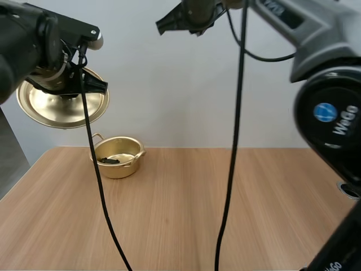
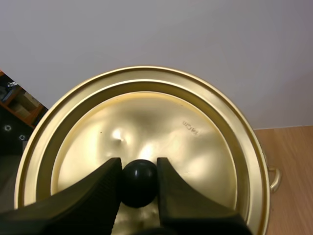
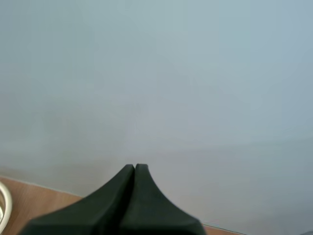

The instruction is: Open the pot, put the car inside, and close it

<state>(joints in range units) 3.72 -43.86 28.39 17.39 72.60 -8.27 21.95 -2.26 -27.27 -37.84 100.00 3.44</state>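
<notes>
High over the wooden table (image 1: 225, 214), left gripper (image 2: 139, 169) pinches the black knob (image 2: 139, 185) of the round gold metal lid (image 2: 195, 147); open gold pot (image 1: 120, 169), small dark car (image 1: 110, 161) inside, sits below-right (right gripper (image 3: 134, 169) pressed together, farther off).

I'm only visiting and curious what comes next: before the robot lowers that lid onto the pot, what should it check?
1. Left hand pinches the knob of the lid: ok.
2. Lid held in the air, clear of the pot: ok.
3. Pot open and upright on the table: ok.
4. Car inside: a small dark thing lies in the pot, but whether it is the car: cannot tell.
5. Right hand shut on nothing, high above the table, out of the lid's way: ok.
</notes>
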